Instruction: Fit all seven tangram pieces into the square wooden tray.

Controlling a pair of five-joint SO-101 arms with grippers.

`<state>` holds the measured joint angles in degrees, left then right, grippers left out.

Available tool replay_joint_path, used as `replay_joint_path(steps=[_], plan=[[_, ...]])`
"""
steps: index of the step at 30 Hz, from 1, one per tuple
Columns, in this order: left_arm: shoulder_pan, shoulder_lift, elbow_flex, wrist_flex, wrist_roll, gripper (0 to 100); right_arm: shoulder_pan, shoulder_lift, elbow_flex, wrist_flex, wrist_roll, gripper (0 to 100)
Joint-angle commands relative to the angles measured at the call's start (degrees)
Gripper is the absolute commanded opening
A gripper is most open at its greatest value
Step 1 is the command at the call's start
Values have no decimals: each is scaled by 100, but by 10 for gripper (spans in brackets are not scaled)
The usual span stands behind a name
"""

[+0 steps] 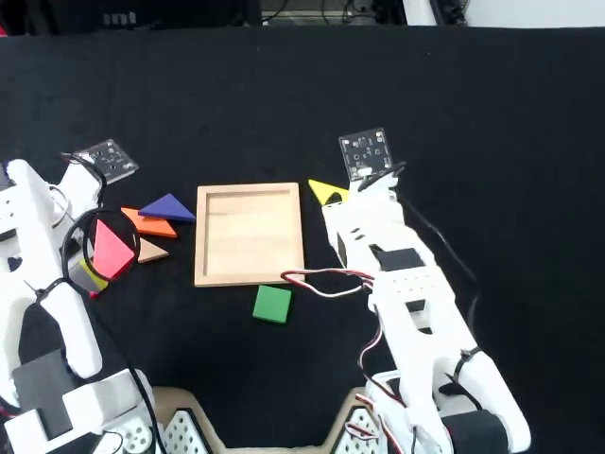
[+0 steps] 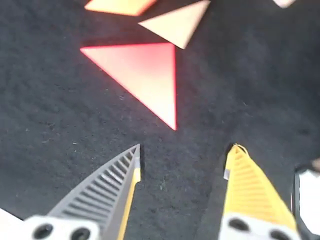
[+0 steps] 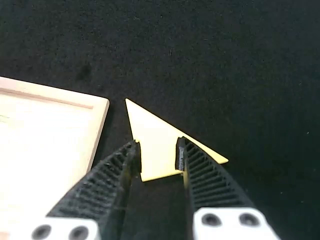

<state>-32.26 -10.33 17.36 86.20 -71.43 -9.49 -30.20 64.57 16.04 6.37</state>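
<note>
The square wooden tray point(image 1: 250, 235) lies mid-table with nothing inside; its corner point(image 3: 50, 130) shows in the right wrist view. Just right of it lies the yellow triangle point(image 1: 327, 192) point(image 3: 157, 135). My right gripper point(image 1: 340, 204) point(image 3: 157, 149) is low over it, fingers narrowly open, one at its straight edge and one across its surface. Left of the tray lie a blue triangle point(image 1: 168, 206), an orange piece point(image 1: 149, 224), a tan triangle point(image 1: 151, 251) point(image 2: 177, 22) and a pink-red triangle point(image 1: 112, 249) point(image 2: 142, 75). My left gripper point(image 1: 90, 274) point(image 2: 185, 155) is open, just short of the red triangle. A green square point(image 1: 272, 304) lies in front of the tray.
Two small black circuit boards are mounted on my arms, one on each wrist. A red-and-white cable point(image 1: 321, 281) loops from the right arm over the tray's near right corner.
</note>
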Motion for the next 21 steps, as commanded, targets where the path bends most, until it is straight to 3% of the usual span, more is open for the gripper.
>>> replay_joint_path(steps=[1,7,11,15,21], plan=[[66,-185,101,-440,826,274,-35,-31,-40,-123,70,127],[242,-193,637,-545,3279,274,-35,-13,-57,-123,79,127],[295,-185,1068,-1503,4985,274,-44,4,-31,-264,79,127],[338,-185,1516,-2523,5565,278,-44,13,-13,-316,79,127],[716,-193,1886,-2629,5609,278,-62,13,31,-334,79,127]])
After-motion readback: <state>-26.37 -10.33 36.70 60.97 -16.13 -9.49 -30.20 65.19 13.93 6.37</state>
